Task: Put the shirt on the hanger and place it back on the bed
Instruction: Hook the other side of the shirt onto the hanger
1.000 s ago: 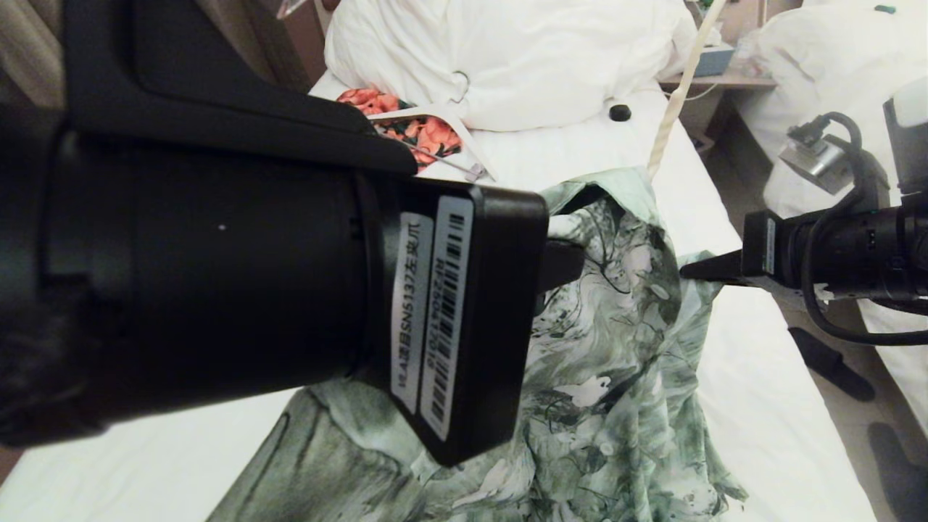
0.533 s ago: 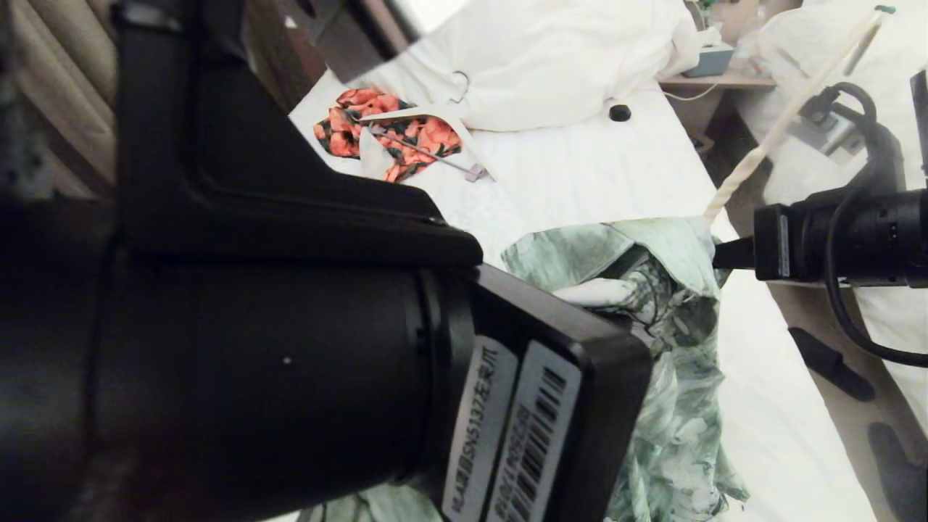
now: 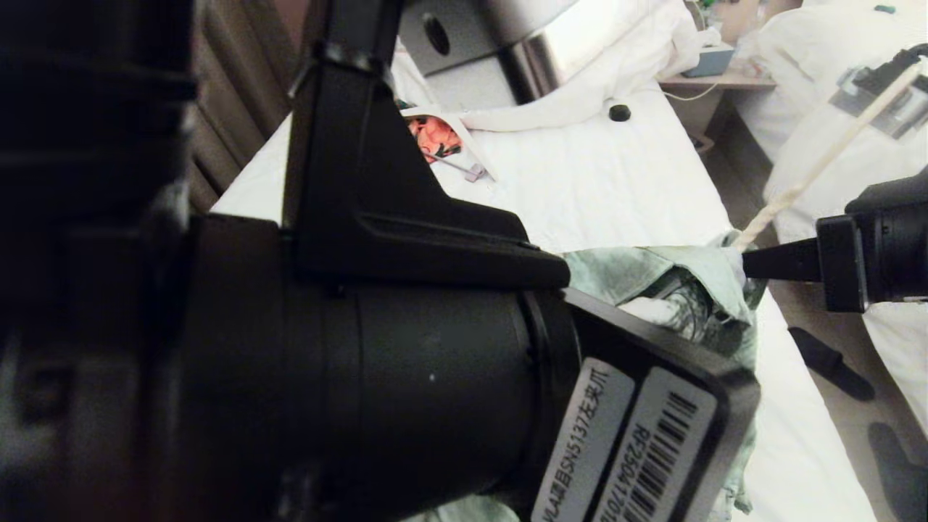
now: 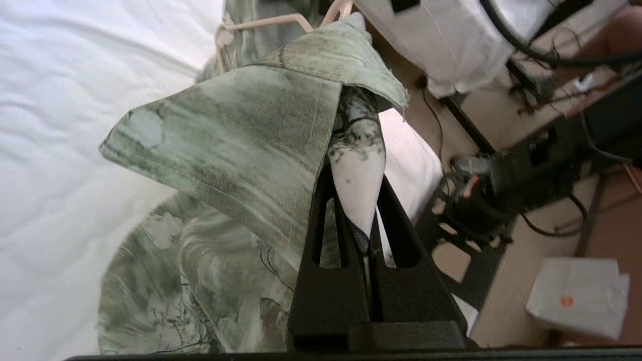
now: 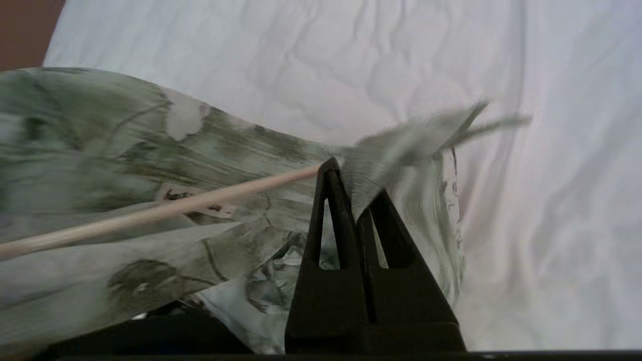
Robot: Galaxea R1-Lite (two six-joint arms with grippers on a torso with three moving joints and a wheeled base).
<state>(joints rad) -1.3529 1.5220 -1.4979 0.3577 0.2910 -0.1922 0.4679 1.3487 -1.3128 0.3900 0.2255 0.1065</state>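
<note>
The green-and-white shirt (image 3: 652,272) hangs raised above the bed (image 3: 602,188), held between both grippers. My left gripper (image 4: 355,175) is shut on a white-and-dark fold of the shirt (image 4: 241,145); in the head view its own black body hides its fingers. At the bed's right side my right gripper (image 3: 747,262) is shut on a bunched edge of the shirt (image 5: 386,150). The cream hanger (image 3: 826,156) slants up to the right from that grip. Its rod (image 5: 150,213) meets my right gripper (image 5: 353,178) at one fingertip. Part of the hanger (image 4: 261,22) shows above the cloth.
My left arm (image 3: 326,362) fills most of the head view. An orange floral garment (image 3: 435,136) on a white hanger and a small black object (image 3: 619,112) lie near the pillow (image 3: 623,65). Right of the bed are bare floor (image 3: 812,377), a nightstand (image 3: 714,76) and another bed (image 3: 819,51).
My left arm has swung right, covering more of the head view. The right gripper has pulled to the right with the shirt's edge, and the hanger now leans further right.
</note>
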